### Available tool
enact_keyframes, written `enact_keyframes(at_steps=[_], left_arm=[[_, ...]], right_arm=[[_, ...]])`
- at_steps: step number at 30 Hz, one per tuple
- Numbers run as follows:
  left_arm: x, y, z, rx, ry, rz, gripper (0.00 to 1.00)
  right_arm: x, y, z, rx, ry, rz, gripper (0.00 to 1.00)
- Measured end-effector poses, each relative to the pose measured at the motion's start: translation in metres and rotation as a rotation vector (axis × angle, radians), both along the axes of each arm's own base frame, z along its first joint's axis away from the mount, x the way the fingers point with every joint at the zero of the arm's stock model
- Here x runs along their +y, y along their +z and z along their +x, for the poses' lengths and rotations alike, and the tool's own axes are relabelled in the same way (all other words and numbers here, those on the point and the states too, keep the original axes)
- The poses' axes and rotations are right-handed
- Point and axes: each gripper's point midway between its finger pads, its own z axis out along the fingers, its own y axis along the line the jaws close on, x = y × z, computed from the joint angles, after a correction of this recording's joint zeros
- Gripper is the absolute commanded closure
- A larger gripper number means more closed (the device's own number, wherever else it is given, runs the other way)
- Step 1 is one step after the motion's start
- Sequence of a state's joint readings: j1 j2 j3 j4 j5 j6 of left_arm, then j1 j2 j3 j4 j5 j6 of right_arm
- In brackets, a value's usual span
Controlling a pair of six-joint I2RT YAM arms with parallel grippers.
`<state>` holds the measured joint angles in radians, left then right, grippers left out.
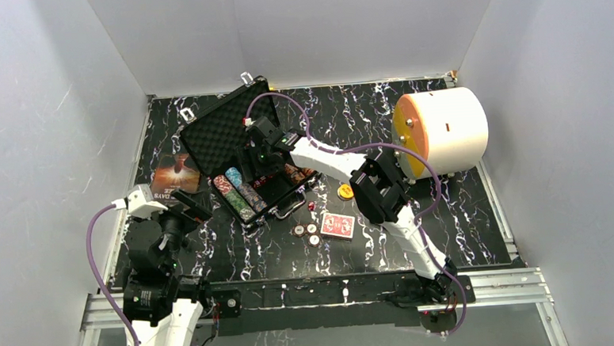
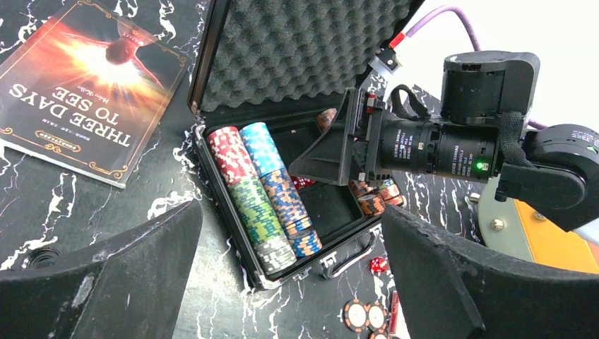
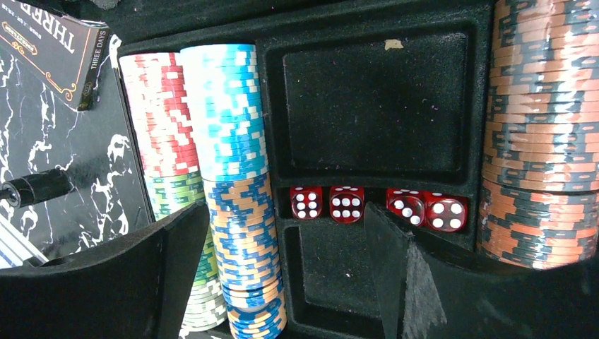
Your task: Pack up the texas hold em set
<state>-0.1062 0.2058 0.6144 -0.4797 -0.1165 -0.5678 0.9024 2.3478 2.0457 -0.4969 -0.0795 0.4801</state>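
1. Right claw (image 3: 286, 212) is reaching down into the open black case (image 1: 218, 134); its two fingers (image 3: 120, 282) are standing wide apart and are gripping nothing.
2. Four red dice (image 3: 346, 205) are lying in a row in a narrow slot of the case, just beyond the fingertips in the right wrist view; whether a finger is touching them, I cannot tell.
3. On one side of the dice, poker chips (image 3: 226, 106) are lying on edge in two long rows, red-white and green in the first, light blue and orange-blue in the second.
4. On the other side, a row of orange-black chips (image 3: 540, 134) is filling its own channel.
5. A wide black compartment (image 3: 367, 99) is sitting just behind the dice slot, between the chip rows.
6. Left claw (image 2: 289, 212) is hovering beside the near left corner of the case, also spread wide and holding nothing.
7. The foam-lined lid (image 2: 297, 49) of the case is standing open.
8. On the table (image 1: 449, 229) in front of the case, a few loose chips (image 1: 305, 232), a red card deck (image 1: 337, 225), one more red die (image 1: 312, 207) and a yellow round button (image 1: 344, 191) are lying outside it.
9. A dark booklet (image 1: 175, 173) is lying just left of the case, and a big white cylinder (image 1: 444, 130) with an orange face is resting on its side at the far right.
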Motion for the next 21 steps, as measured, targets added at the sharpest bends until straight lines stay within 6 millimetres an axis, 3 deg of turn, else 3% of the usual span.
enact_keyframes(at_steps=[21], left_arm=[[0.0001,0.0000,0.0000,0.000,0.000,0.000,0.02]], right_arm=[[-0.0014,-0.0083,-0.0016,0.047,-0.003,0.027,0.06]])
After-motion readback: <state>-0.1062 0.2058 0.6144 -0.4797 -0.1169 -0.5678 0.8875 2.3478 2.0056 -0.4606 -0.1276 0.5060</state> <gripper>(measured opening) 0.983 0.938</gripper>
